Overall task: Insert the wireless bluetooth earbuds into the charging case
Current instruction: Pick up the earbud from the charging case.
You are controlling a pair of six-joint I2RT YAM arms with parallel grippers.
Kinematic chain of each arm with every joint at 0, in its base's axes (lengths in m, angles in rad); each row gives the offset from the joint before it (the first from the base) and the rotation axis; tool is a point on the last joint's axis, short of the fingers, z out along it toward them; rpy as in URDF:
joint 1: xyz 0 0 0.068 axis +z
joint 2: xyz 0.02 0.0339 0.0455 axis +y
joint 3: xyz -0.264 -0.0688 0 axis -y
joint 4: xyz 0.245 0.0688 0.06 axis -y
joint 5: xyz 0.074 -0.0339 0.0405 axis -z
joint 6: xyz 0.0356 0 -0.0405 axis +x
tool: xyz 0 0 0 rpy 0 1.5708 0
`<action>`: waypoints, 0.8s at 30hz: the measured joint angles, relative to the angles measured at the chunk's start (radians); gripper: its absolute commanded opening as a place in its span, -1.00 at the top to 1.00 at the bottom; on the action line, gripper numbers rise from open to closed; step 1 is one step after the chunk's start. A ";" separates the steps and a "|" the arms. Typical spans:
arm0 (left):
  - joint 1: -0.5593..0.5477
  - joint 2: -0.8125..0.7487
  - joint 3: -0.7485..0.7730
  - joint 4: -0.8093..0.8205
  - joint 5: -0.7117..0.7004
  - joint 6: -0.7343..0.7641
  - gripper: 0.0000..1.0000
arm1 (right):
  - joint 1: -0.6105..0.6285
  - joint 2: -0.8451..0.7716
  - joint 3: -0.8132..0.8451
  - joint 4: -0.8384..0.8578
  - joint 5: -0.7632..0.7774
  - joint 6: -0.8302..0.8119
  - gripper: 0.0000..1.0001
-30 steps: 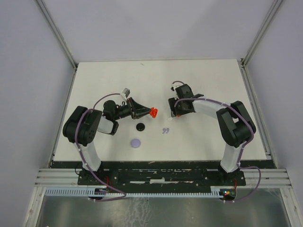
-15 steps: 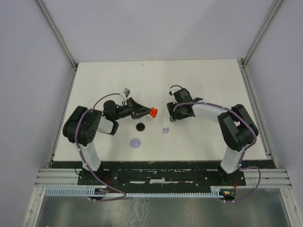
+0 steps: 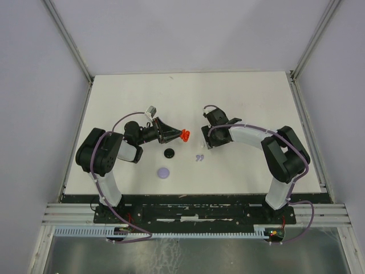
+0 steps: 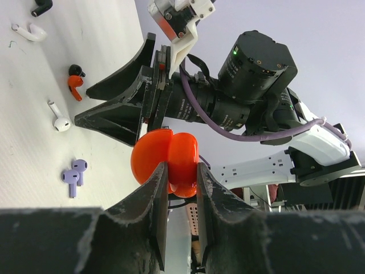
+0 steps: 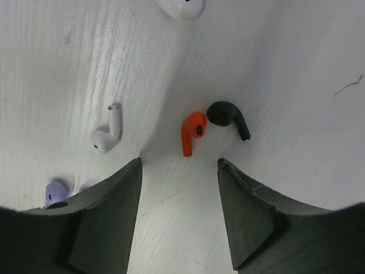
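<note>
The left gripper (image 4: pixel 181 174) is clamped on a red-orange charging case (image 4: pixel 165 157) and holds it out toward the right arm over the white table (image 3: pixel 251 103). The right gripper (image 5: pixel 179 165) hangs low over the table with its jaws apart, gripping nothing. Just ahead of its fingers lie a red earbud (image 5: pixel 193 132) and a black earbud (image 5: pixel 228 117) side by side, with a white earbud (image 5: pixel 106 134) off to one side and a lavender earbud (image 5: pixel 55 190) at the edge of one finger. A black disc (image 3: pixel 169 153) and a lavender disc (image 3: pixel 164 172) sit nearer the arms' bases.
</note>
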 measured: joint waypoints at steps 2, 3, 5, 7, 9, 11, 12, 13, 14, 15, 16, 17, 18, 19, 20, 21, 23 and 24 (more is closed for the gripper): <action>0.000 0.000 0.000 0.000 0.000 0.000 0.94 | 0.000 0.003 0.008 -0.014 0.013 -0.001 -0.24; 0.000 0.000 -0.001 0.000 0.000 0.000 0.94 | 0.000 0.005 0.013 -0.019 0.017 -0.002 -0.23; 0.003 0.000 -0.003 0.000 0.000 0.000 0.94 | 0.000 0.016 0.028 -0.025 0.021 -0.006 -0.20; 0.004 0.000 -0.006 0.000 0.000 0.000 0.94 | 0.000 0.026 0.038 -0.026 0.023 -0.008 -0.15; 0.005 0.000 -0.006 0.000 0.000 0.000 0.94 | 0.000 0.035 0.047 -0.030 0.024 -0.009 -0.15; 0.005 0.000 -0.006 0.000 0.000 0.000 0.94 | 0.000 0.040 0.053 -0.034 0.024 -0.011 -0.13; 0.005 0.000 -0.006 0.001 0.000 -0.001 0.94 | 0.000 0.043 0.057 -0.035 0.026 -0.011 -0.13; 0.005 0.000 -0.006 0.002 0.000 -0.001 0.94 | 0.000 0.047 0.062 -0.039 0.026 -0.011 -0.11; 0.005 0.002 -0.006 0.004 0.000 -0.001 0.94 | 0.000 0.050 0.068 -0.040 0.027 -0.012 -0.10; 0.005 0.003 -0.006 0.007 0.000 -0.001 0.94 | 0.000 0.055 0.072 -0.041 0.027 -0.012 -0.09; 0.005 0.005 -0.006 0.008 0.000 -0.001 0.94 | 0.000 0.059 0.077 -0.044 0.027 -0.012 -0.09; 0.005 0.006 -0.006 0.010 0.000 -0.002 0.94 | 0.000 0.064 0.085 -0.046 0.029 -0.013 -0.09; 0.005 0.008 -0.006 0.012 0.000 -0.002 0.94 | 0.000 0.069 0.092 -0.047 0.030 -0.013 -0.08; 0.005 0.009 -0.006 0.014 0.000 -0.002 0.94 | 0.000 0.074 0.097 -0.048 0.030 -0.013 -0.08; 0.005 0.010 -0.006 0.016 0.000 -0.002 0.94 | 0.000 0.079 0.103 -0.048 0.031 -0.014 -0.07; 0.005 0.010 -0.006 0.018 0.000 -0.002 0.94 | 0.000 0.083 0.110 -0.048 0.032 -0.014 -0.06; 0.005 0.011 -0.006 0.019 0.000 -0.002 0.94 | 0.000 0.090 0.119 -0.048 0.035 -0.014 -0.04; 0.005 0.011 -0.006 0.021 0.000 -0.002 0.94 | 0.000 0.093 0.123 -0.048 0.035 -0.014 -0.02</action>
